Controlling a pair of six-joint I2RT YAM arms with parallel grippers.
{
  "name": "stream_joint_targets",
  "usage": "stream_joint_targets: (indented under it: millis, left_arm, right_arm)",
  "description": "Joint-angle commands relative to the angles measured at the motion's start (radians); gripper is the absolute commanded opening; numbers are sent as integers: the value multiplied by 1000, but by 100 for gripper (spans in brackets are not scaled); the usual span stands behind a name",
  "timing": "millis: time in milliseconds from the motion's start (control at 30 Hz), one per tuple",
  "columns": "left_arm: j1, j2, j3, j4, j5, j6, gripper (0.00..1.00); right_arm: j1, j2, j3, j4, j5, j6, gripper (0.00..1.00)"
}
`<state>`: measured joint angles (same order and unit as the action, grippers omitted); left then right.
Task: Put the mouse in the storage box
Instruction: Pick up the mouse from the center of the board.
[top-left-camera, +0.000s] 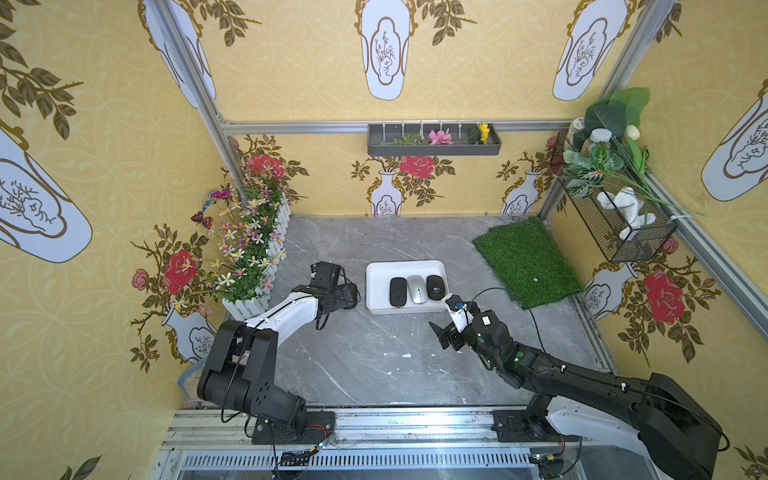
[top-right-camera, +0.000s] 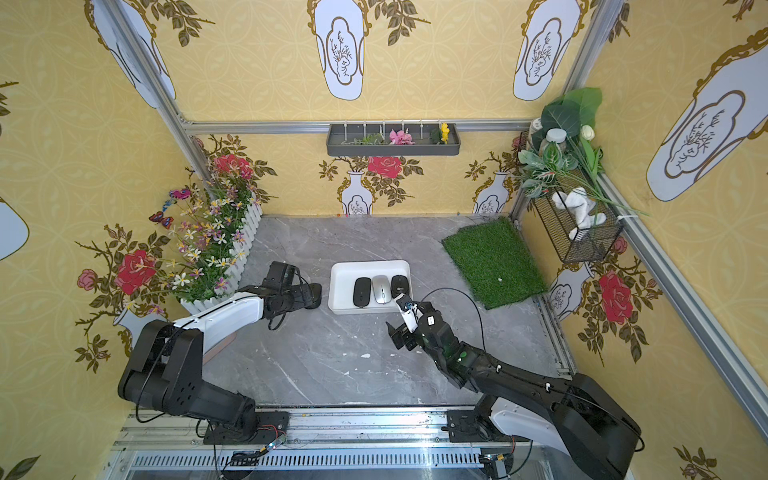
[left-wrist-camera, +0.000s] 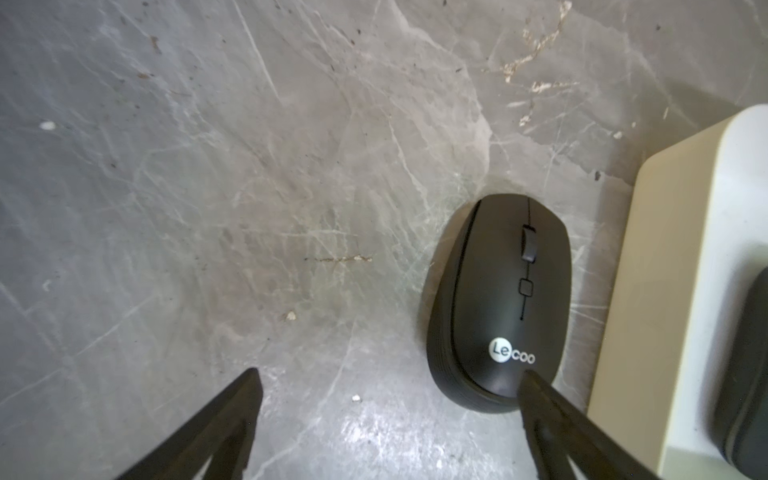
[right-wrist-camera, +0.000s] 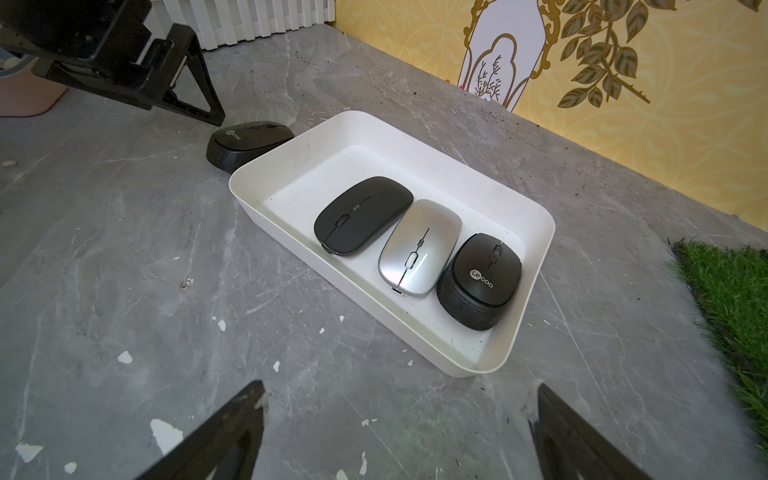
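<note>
my left jaws gape empty at the mouse (left-wrist-camera: 498, 291), lying on the surface (left-wrist-camera: 208, 208) beside the storage box (right-wrist-camera: 332, 166). right jaws open, empty.

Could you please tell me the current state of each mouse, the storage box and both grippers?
storage box: holds three mice, room left.
flat black mouse: inside the box, buttons up.
silver mouse: inside, between the black two.
boxed Lecoo mouse: inside, beside the silver one.
loose Lecoo mouse: on the table outside the box, unheld.
left gripper: jaws open, by the loose mouse.
right gripper: jaws open, empty.
</note>
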<state>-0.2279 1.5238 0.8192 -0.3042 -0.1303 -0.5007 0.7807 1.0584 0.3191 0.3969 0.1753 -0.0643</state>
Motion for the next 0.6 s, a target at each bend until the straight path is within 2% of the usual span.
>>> stream_joint_targets:
  millis: [0, 233, 567]
  left_arm:
    - [-7, 20, 15, 38, 38, 19, 98]
    - [-41, 134, 83, 46, 39, 44, 95]
    - [-58, 248, 180, -3, -6, 94, 79]
  right_arm:
    - [2, 4, 9, 45, -2, -8, 97]
    - [1, 17, 17, 42, -5, -8, 97]
    - [1, 15, 18, 37, 7, -8, 97]
